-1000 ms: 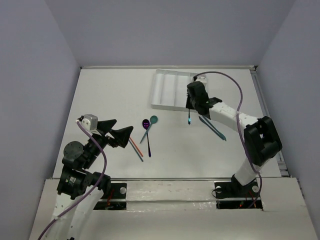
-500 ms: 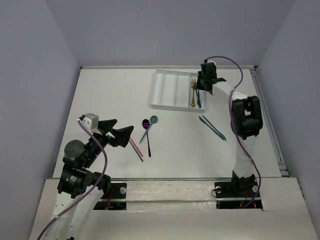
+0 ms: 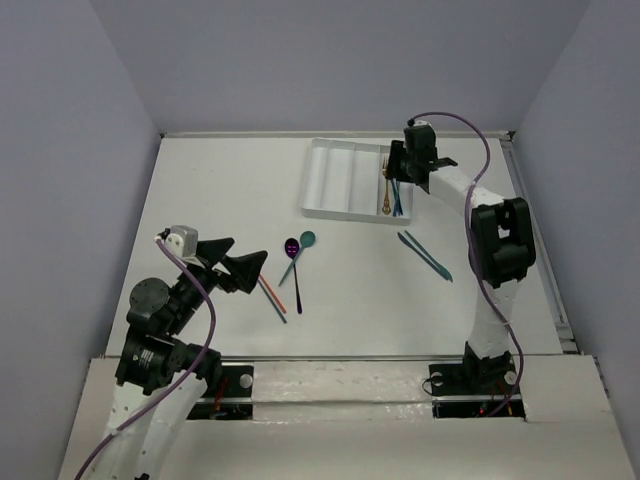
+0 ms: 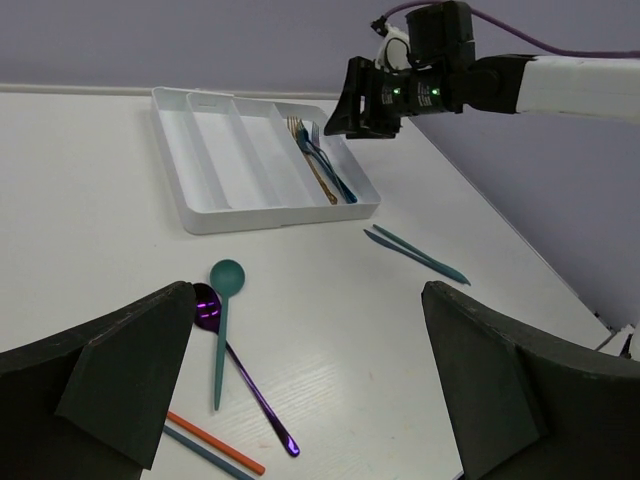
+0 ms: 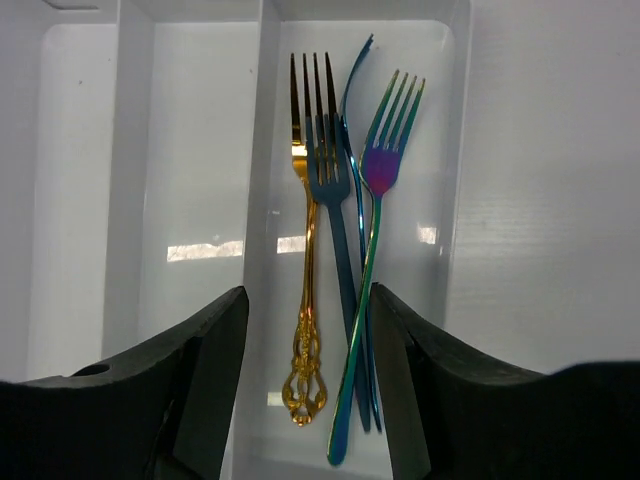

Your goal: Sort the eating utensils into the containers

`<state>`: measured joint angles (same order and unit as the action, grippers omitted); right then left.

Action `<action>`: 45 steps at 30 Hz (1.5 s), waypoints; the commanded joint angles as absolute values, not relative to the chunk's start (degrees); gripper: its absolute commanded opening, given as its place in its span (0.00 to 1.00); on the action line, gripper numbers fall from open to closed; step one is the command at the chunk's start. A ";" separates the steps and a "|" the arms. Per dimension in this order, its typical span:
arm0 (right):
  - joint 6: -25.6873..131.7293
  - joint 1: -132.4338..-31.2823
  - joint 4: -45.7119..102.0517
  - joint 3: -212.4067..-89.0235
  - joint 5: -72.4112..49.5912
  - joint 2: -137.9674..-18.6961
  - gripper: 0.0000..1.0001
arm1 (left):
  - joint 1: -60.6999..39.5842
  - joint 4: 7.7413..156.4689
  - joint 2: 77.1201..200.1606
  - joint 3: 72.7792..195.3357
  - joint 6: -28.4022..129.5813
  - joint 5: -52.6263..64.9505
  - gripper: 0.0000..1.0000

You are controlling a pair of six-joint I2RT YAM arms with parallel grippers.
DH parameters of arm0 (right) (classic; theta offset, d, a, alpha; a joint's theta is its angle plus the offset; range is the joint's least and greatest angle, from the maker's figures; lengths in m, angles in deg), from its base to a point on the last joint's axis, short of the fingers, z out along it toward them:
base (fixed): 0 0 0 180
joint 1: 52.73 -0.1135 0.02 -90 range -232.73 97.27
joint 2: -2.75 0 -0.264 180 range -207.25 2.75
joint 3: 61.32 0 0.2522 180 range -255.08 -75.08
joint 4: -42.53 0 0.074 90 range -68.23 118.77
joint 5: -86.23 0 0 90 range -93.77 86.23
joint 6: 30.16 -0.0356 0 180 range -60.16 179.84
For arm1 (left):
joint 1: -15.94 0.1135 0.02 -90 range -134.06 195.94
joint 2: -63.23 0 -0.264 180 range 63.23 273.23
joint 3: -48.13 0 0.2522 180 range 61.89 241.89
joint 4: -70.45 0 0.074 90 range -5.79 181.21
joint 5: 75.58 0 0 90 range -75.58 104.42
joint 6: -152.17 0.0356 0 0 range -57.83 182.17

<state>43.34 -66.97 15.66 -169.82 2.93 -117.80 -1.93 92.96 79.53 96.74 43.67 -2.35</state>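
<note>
Top external: left jaws are held spread and empty over the near bench (image 3: 220, 190), unmoved. Just beyond, two chopsticks (image 3: 272, 295), a purple spoon (image 3: 291, 246) and a teal spoon (image 3: 307, 239) are left unsorted; a teal pair (image 3: 425, 256) lies well right. Farthest, the fork carried a second ago is now laid among the forks (image 5: 330, 190) in the rightmost compartment of the tray (image 3: 325, 180), right jaws parted and empty above it. Forks are judged done; the loose pieces are not blocked.
</note>
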 commanded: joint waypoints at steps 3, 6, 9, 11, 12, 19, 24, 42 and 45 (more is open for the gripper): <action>42.52 -77.06 22.34 -154.65 3.17 -99.05 0.57 | -1.46 89.48 78.88 96.25 44.15 -3.42 0.99; 40.16 -85.93 25.16 -145.00 5.63 -94.56 0.55 | -1.46 89.48 78.79 96.25 44.06 -3.42 0.99; 35.16 -94.72 26.04 -139.35 7.38 -90.86 0.54 | -1.46 89.57 78.70 96.25 44.06 -3.68 0.99; 33.30 -100.96 25.08 -138.89 10.19 -90.41 0.57 | -1.46 89.57 78.70 96.25 43.98 -3.68 0.99; 31.38 -102.72 23.59 -139.15 11.08 -90.68 0.58 | -1.46 89.57 78.70 96.25 43.98 -3.68 0.99; 24.52 -111.44 20.50 -146.18 15.30 -101.04 0.80 | -1.46 89.75 78.44 96.17 43.89 -2.81 0.99; 21.96 -112.15 21.73 -150.56 17.58 -107.80 0.70 | -1.46 89.66 78.44 96.17 43.89 -2.98 0.99; 21.43 -111.62 16.81 -158.93 22.86 -116.61 0.54 | -1.46 89.57 78.26 96.08 43.98 -3.24 0.99; 21.43 -111.62 16.90 -158.84 23.30 -116.78 0.46 | -1.46 89.57 78.17 96.17 43.98 -3.33 0.99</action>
<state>22.25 -111.93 18.04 -157.16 20.11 -116.73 -1.90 92.61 78.74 96.72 43.65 -2.79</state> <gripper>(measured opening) 0.497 0.988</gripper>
